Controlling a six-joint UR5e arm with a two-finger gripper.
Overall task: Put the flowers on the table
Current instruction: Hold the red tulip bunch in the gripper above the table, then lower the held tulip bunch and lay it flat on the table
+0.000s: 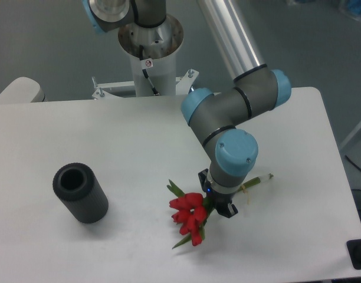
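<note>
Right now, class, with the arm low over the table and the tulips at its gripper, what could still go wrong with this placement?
1. The gripper is still closed on the stems, so it has not let go; lifting too soon could drag the flowers along.
2. The blooms are well in from the table's near edge, but a nudge might shift them.
3. The stem end pokes out to the right of the wrist, so a sideways move could snag it.
</note>
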